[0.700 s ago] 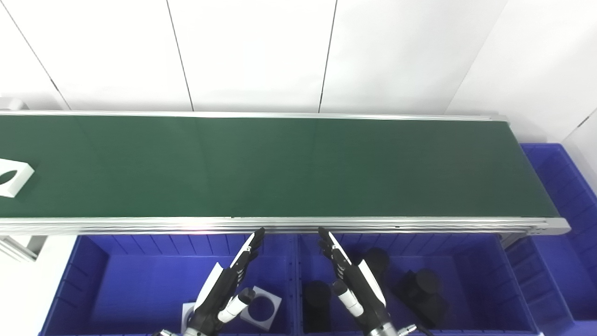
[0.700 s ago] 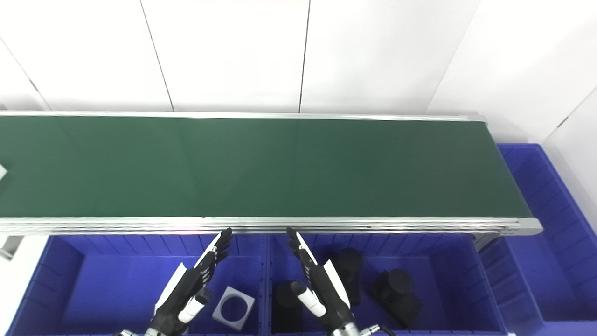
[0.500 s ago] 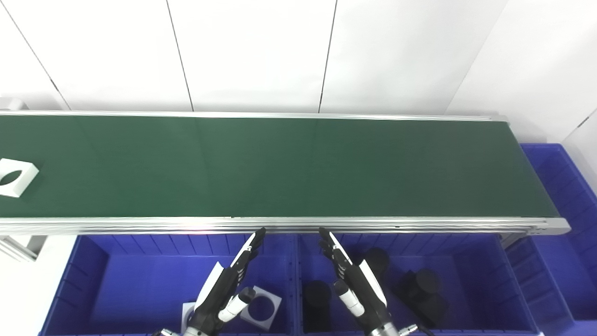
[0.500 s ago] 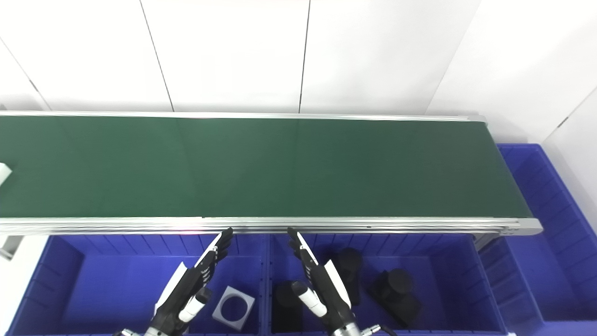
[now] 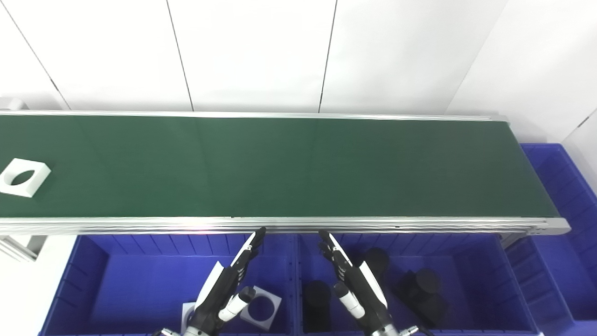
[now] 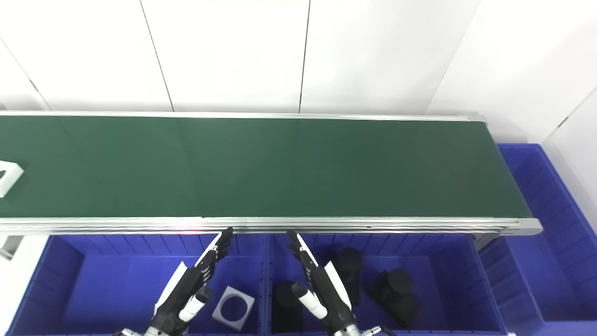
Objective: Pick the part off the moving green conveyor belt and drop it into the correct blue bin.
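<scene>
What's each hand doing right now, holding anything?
Left hand: open, holding nothing, over the left blue bin.
Right hand: open, holding nothing, over the middle blue bin.

White square part (image 5: pixel 24 171) with round hole, flat on green conveyor belt (image 5: pixel 280 165), far left end

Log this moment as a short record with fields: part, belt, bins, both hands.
part: white square piece with a round hole, lying flat at the belt's far left end
belt: green, otherwise bare in view
left bin: blue, holds white square pieces
right bin: blue, holds black parts
left robot hand: open, empty, over the left bin
right robot hand: open, empty, over the right bin
contact with part: none
</scene>
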You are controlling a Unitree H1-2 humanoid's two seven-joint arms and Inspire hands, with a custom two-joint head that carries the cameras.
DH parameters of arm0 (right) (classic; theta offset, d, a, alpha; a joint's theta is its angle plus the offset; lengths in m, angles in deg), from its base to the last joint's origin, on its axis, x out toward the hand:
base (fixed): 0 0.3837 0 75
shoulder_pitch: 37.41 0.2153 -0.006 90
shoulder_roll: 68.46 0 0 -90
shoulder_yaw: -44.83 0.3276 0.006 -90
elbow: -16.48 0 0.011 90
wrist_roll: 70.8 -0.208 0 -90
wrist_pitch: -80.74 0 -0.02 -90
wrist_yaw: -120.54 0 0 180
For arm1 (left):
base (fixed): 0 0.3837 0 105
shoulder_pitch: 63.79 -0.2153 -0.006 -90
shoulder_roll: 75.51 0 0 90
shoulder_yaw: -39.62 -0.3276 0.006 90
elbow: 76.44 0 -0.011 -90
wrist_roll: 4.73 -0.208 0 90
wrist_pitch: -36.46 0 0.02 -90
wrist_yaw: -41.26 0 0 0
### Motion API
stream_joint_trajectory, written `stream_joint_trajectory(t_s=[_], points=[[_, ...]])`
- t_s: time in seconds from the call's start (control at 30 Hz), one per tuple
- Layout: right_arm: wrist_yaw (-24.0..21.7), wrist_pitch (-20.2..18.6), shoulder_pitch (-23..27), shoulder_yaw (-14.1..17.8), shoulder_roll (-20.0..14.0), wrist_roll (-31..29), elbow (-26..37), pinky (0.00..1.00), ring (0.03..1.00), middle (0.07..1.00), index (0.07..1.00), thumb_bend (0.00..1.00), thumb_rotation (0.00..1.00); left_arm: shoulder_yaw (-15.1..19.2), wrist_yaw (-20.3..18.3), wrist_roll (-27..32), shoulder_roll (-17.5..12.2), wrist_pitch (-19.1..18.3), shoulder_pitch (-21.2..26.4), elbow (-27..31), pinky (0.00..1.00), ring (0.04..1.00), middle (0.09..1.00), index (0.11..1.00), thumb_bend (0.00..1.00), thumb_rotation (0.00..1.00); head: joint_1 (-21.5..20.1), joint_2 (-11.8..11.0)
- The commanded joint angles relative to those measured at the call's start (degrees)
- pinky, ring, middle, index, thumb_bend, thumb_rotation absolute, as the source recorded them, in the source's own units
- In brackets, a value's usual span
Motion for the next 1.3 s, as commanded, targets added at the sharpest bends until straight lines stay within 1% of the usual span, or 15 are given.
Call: stream_joint_trajectory(t_s=[0.0, 0.1, 0.4, 0.57, 0.8, 0.83, 1.27], points=[[0.12, 2.72, 0.18, -0.10, 0.29, -0.19, 2.06, 0.97, 0.974, 0.998, 0.990, 0.93, 1.00, 0.08, -0.45, 0.73, 0.56, 1.94, 0.82, 1.37, 1.00, 1.000, 1.000, 0.989, 0.86, 1.00, 0.04, 0.00], [0.01, 2.73, 0.19, -0.16, 0.19, -0.21, 2.07, 0.97, 0.973, 0.997, 0.990, 0.93, 1.00, 0.04, -0.26, 0.58, 0.53, 1.94, 0.80, 1.31, 1.00, 1.000, 1.000, 0.992, 0.87, 1.00, 0.04, 0.00], [-0.15, 2.75, 0.23, -0.24, 0.02, -0.50, 1.93, 0.98, 0.976, 1.000, 0.993, 0.92, 1.00, -0.06, -0.32, 0.77, 0.55, 1.95, 0.82, 1.39, 1.00, 1.000, 1.000, 0.996, 0.85, 1.00, 0.17, -0.11], [0.01, 2.73, 0.26, -0.29, -0.02, 0.04, 1.85, 0.97, 0.973, 1.000, 0.994, 0.94, 1.00, -0.07, -0.45, 1.03, 0.50, 1.95, 0.85, 1.37, 1.00, 1.000, 1.000, 0.997, 0.84, 1.00, 0.17, -0.11], [0.02, 2.76, 0.31, -0.43, -0.09, -0.12, 1.78, 0.97, 0.972, 1.000, 0.993, 0.92, 0.99, 0.07, -0.96, 1.57, 0.51, 1.95, 0.71, 1.48, 1.00, 1.000, 1.000, 0.998, 0.84, 1.00, 0.17, -0.11], [-0.01, 2.75, 0.34, -0.43, -0.06, -0.12, 1.69, 0.97, 0.972, 1.000, 0.993, 0.92, 0.99, 0.09, -1.00, 1.63, 0.53, 1.95, 0.74, 1.40, 1.00, 1.000, 1.000, 0.998, 0.84, 1.00, 0.00, -0.47], [0.37, 2.75, 0.45, -0.53, 0.09, 0.19, 1.21, 0.96, 0.968, 0.997, 0.991, 0.94, 0.98, 0.17, -0.79, 0.93, 0.45, 1.95, 0.65, 1.31, 1.00, 1.000, 1.000, 0.998, 0.84, 1.00, -0.29, -0.85]])
